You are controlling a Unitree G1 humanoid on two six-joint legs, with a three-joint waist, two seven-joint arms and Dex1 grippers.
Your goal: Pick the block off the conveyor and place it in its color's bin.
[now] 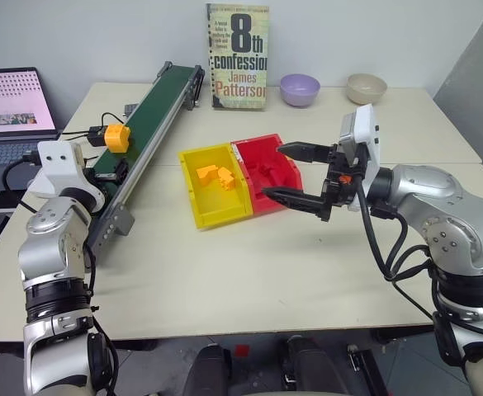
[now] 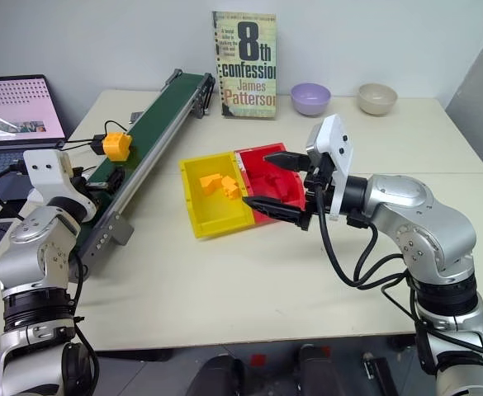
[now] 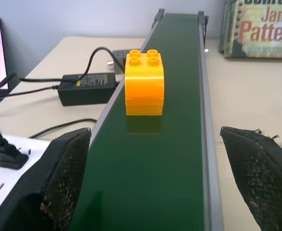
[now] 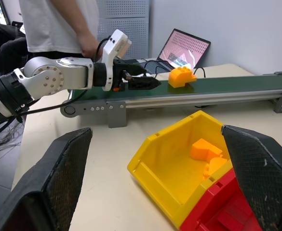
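Block point(image 3: 144, 83) sits on the conveyor point(image 3: 165, 159) by its left rail, just ahead of the left hand point(image 4: 140, 82), wide open, empty. Right hand point(image 1: 295, 173) hangs open, empty, over the red bin point(image 1: 286, 165) beside the yellow bin point(image 1: 193, 198). Risk: off-centre block gets nudged over the rail onto the counter point(image 1: 249, 272) as the fingers close.

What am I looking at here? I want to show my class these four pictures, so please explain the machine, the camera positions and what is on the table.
A two-armed humanoid robot stands at a table. Two pictures come from its head, two from its wrists. The left gripper waits open on the conveyor, just short of the block. The right gripper hovers open over the red bin, holding nothing. Beside it, the yellow bin holds orange-yellow pieces. A book, two bowls and a laptop stand behind.
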